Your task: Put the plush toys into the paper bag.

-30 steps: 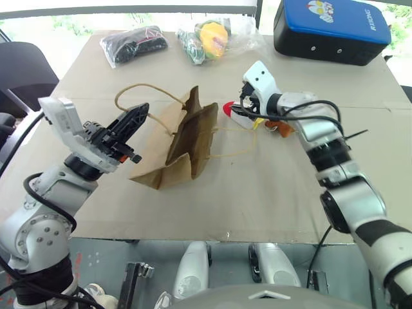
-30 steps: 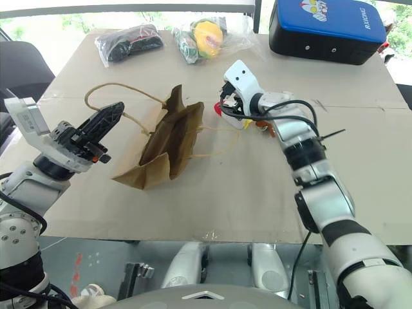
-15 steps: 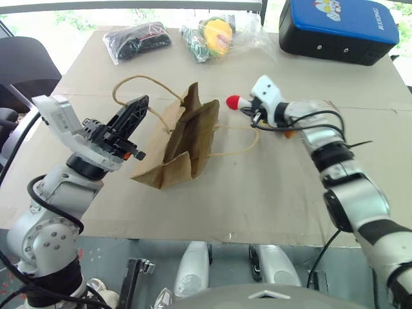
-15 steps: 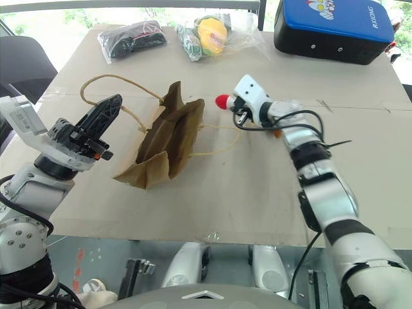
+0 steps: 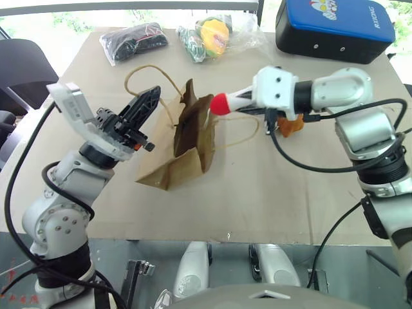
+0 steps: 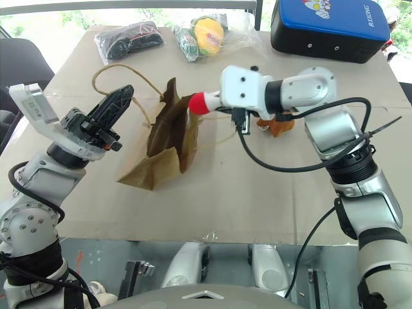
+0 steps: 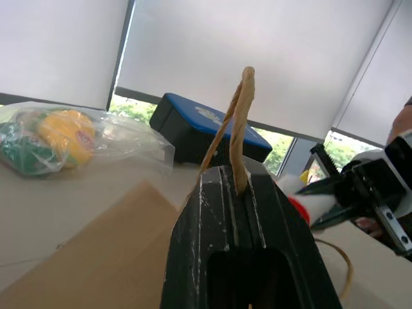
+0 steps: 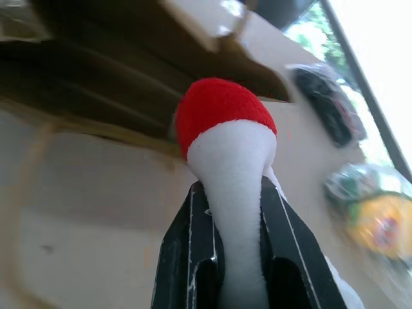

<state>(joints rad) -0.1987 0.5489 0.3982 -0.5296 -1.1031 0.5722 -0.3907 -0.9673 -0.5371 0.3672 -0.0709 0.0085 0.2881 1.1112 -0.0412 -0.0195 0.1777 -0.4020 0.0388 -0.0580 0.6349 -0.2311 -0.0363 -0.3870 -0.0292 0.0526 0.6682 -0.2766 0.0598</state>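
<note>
**A:** Head camera first — what's new?

**B:** A second ago the right gripper [image 5: 241, 100] was down at the white plush toy [image 5: 226, 102] on the table [image 5: 270, 193], fingers spread. Now they're clamped on it and the arm has lifted and swung it left, red tip at the mouth of the paper bag [image 5: 187, 138]. The orange-brown plush toy [image 5: 291, 125] lies on the table at about three o'clock from the bag.

**A:** And the left side?

**B:** The left gripper [image 5: 149, 102], at nine o'clock from the bag, is closed on a cord handle [image 5: 145, 71], as before.

**A:** Left wrist view?

**B:** Its fingers [image 7: 241, 212] are shut with the cord [image 7: 239, 122] rising between them; the red tip shows around three o'clock.

**A:** Right wrist view?

**B:** The black fingers [image 8: 286, 257] squeeze the white body [image 8: 232, 167], bag mouth [image 8: 129, 77] right ahead. I'd judge the first toy is ready to drop in; the second hasn't been picked up.
</note>
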